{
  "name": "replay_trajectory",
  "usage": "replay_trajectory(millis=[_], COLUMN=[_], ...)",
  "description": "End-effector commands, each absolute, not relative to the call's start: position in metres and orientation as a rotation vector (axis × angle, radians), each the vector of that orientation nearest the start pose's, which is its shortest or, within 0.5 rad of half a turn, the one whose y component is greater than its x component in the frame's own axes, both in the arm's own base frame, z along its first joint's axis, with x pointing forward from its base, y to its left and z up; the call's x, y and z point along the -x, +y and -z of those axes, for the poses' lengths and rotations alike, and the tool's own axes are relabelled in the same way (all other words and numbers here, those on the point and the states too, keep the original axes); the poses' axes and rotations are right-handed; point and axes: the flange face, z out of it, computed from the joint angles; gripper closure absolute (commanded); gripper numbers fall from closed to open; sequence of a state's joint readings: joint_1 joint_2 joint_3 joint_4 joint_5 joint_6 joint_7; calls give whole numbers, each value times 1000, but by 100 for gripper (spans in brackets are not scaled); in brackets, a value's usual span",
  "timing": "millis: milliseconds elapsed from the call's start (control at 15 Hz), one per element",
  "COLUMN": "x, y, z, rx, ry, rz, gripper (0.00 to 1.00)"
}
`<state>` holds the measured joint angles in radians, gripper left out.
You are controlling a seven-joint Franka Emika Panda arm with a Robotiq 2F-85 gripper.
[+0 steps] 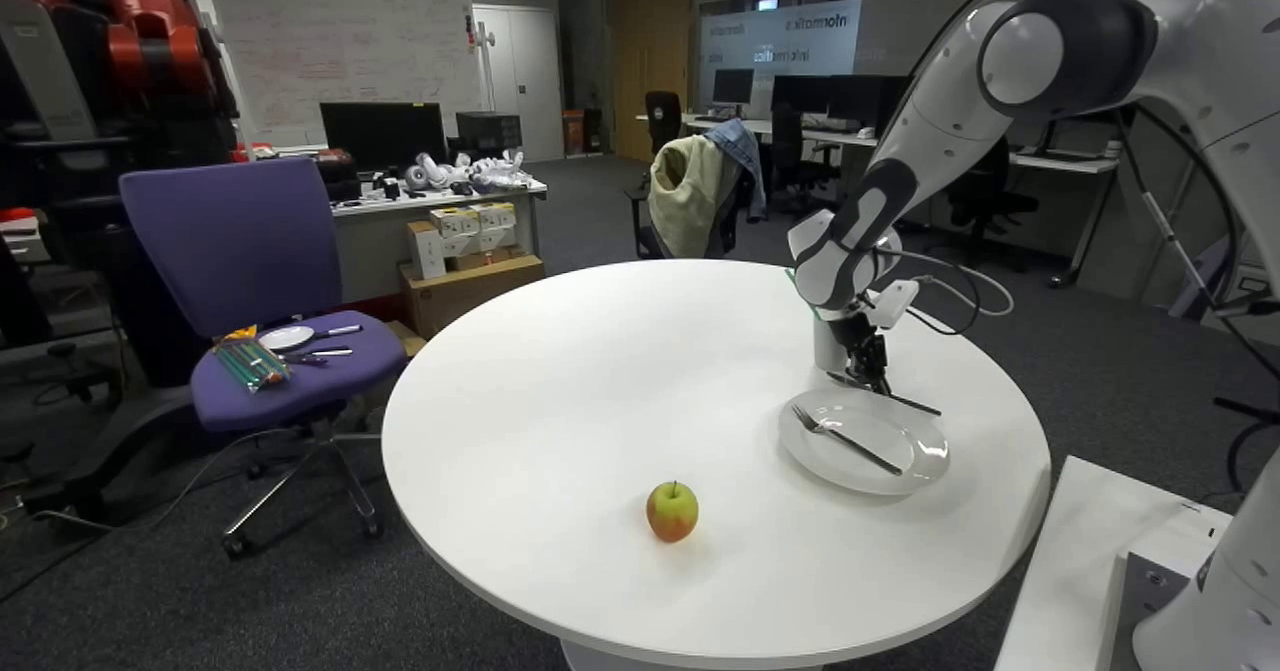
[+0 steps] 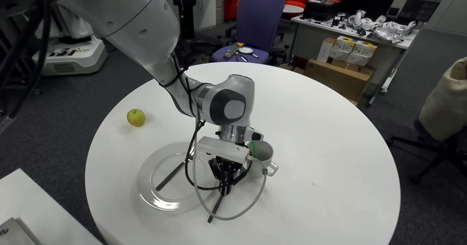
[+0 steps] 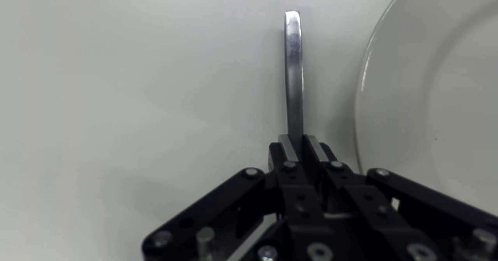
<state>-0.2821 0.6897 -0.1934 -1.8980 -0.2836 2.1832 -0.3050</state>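
A round white table (image 1: 560, 401) fills the middle of both exterior views, with a white robot arm (image 1: 940, 141) bent over it. A purple chair (image 1: 235, 241) stands off beyond the table's edge. On the tabletop sits a wide, pale, glossy plate (image 2: 147, 175), its rim curving in at the right of the wrist view. The gripper (image 3: 298, 146) reaches down just beside that rim, and near it stands an upright white mug (image 2: 265, 150), a patch of green inside it too indistinct to name. A green apple (image 1: 671, 511) blushed with red rests on the table, well apart from the gripper. Across the plate lies a fork (image 1: 860, 448). Slim too is a dark metal piece of cutlery (image 3: 294, 74) next to the plate — the fingers are clamped on it, one on each side, and its smooth end juts out past them. In the wrist view its other end is hidden by the gripper, and whether it touches the tabletop I cannot tell.
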Motion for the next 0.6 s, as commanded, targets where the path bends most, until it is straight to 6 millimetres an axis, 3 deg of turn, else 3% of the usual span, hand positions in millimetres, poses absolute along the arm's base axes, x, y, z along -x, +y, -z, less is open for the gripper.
replay_trajectory(millis=[0,400,533], x=[-514,-515,-516], y=[-278,-277,-276], z=[-120,-121,-122], rx=[3142,3132,3130], ry=[-99,-88,-89], rz=[-777,-753,-751], gripper=[97,97,63])
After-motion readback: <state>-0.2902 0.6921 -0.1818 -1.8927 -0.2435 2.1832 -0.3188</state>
